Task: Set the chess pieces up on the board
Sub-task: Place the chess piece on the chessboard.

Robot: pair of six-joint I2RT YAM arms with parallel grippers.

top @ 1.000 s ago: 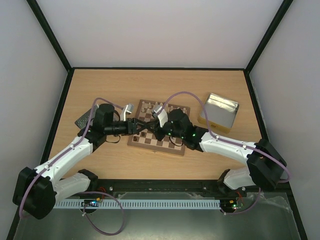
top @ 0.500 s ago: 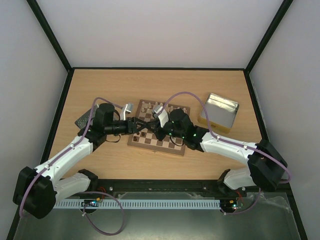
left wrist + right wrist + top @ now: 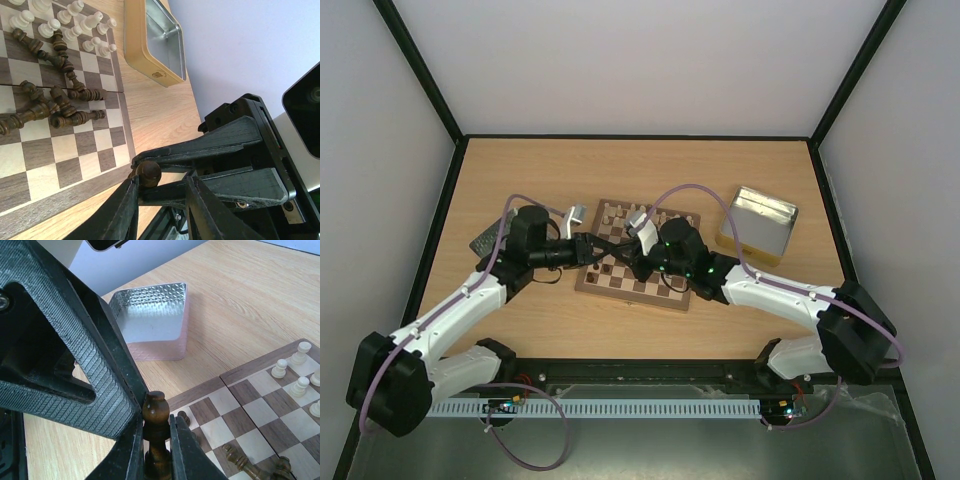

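The board (image 3: 630,296) lies mid-table. Both grippers meet above its left part. My right gripper (image 3: 620,262) is shut on an upright dark brown piece (image 3: 155,410), jaws (image 3: 156,422) clamped on its neck; its round head also shows in the left wrist view (image 3: 148,173). My left gripper (image 3: 598,247) is open (image 3: 162,182), with one finger (image 3: 75,340) right beside the held piece. Several dark pieces (image 3: 55,100) lie toppled on the board (image 3: 45,165). Cream pieces (image 3: 65,20) stand along one edge, also seen in the right wrist view (image 3: 300,375).
A gold-sided silver tin (image 3: 760,225) stands open right of the board, also in the left wrist view (image 3: 160,40). A flat dark grey object (image 3: 150,325) sits left of the board, mostly under my left arm in the top view (image 3: 575,213).
Both grippers have hardly moved and stayed close together. The dark piece stays in the right gripper.
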